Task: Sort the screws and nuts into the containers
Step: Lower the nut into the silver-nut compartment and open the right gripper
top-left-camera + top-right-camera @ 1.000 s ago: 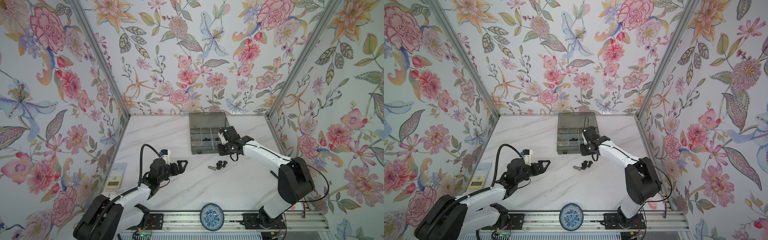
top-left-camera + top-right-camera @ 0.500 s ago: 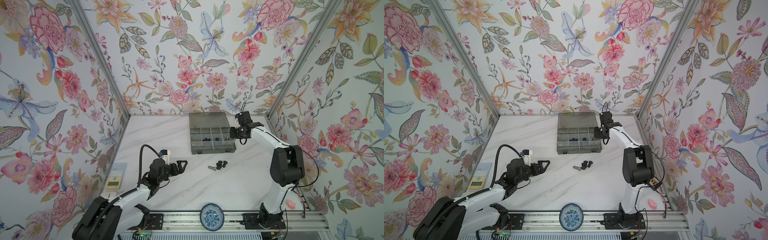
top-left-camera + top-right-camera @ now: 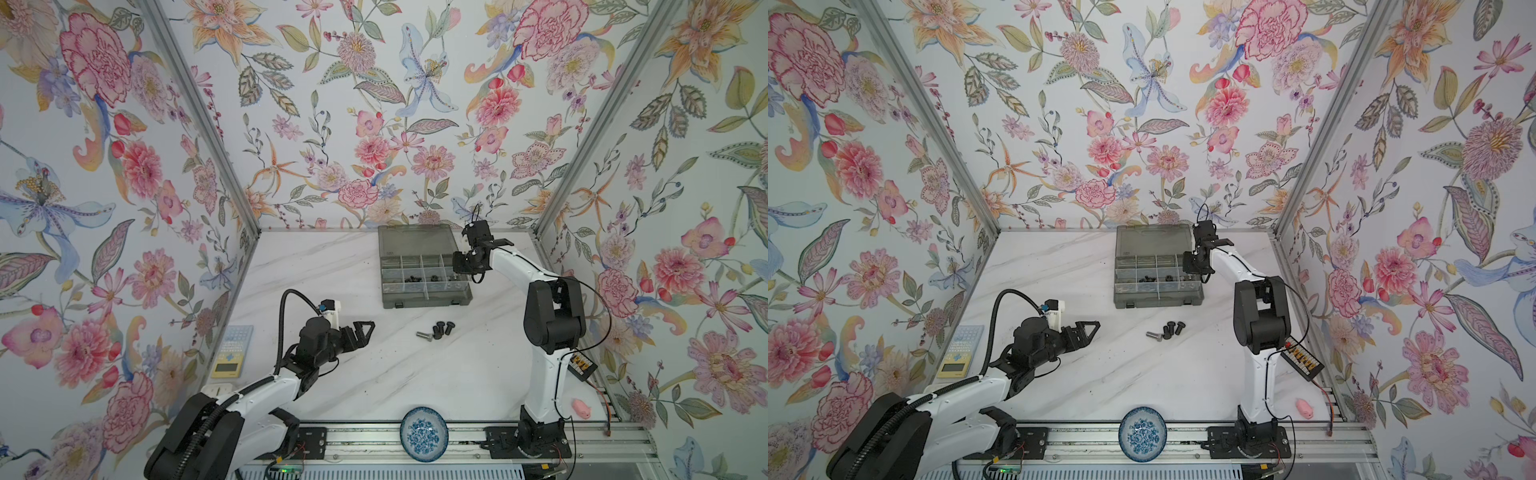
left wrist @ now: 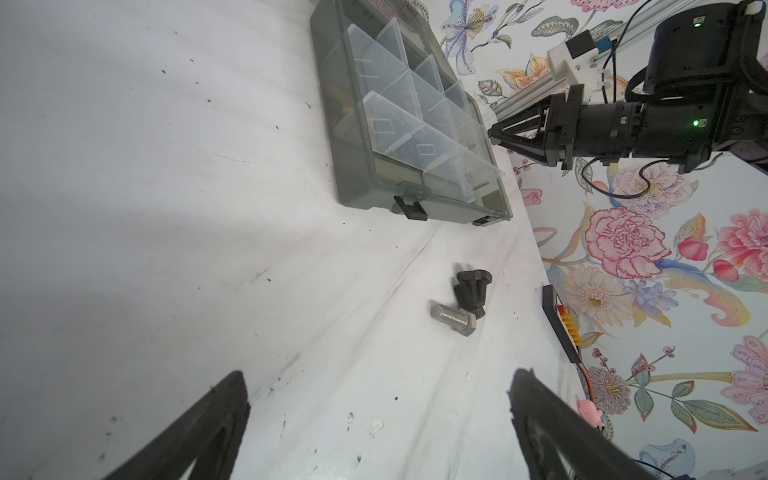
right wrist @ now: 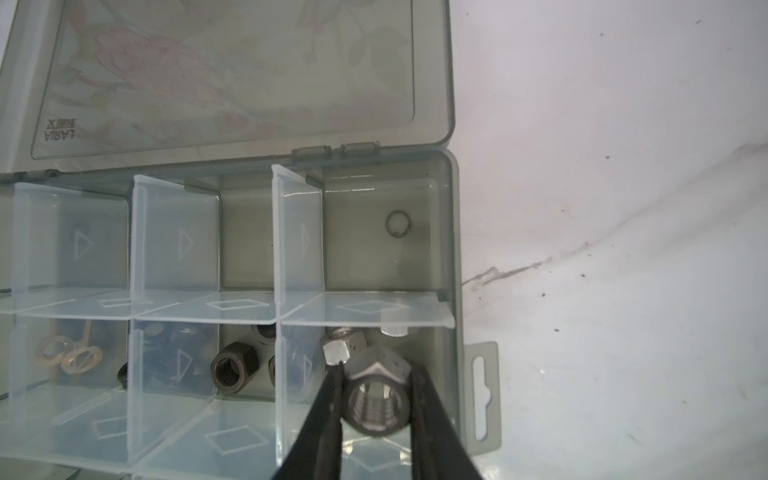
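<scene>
Leftmost, a yellow keypad device (image 3: 232, 351) lies at the table's left edge. Just right of it the left gripper (image 3: 365, 331) hovers low over the bare marble table (image 3: 316, 266) with its jaws spread wide and nothing between them. Near the middle, four screws (image 3: 437, 330) lie loose in a tight cluster, three black ones and a silver screw (image 4: 453, 320) touching them. Beyond them, toward the far wall, sits the grey organiser box (image 3: 424, 301) with its lid (image 3: 417, 241) folded back flat. A blue patterned dish (image 3: 424, 432) rests on the near rail. At the box's right end the right gripper (image 4: 493, 135) pinches a silver hex nut (image 5: 376, 399) above the rightmost column of compartments. Other silver nuts (image 5: 343, 347) lie below it there, black nuts (image 5: 232, 368) in the compartment to their left, and cream-coloured winged ones (image 5: 68, 353) further left. A pink toy (image 3: 582, 409) lies at the near right corner.
</scene>
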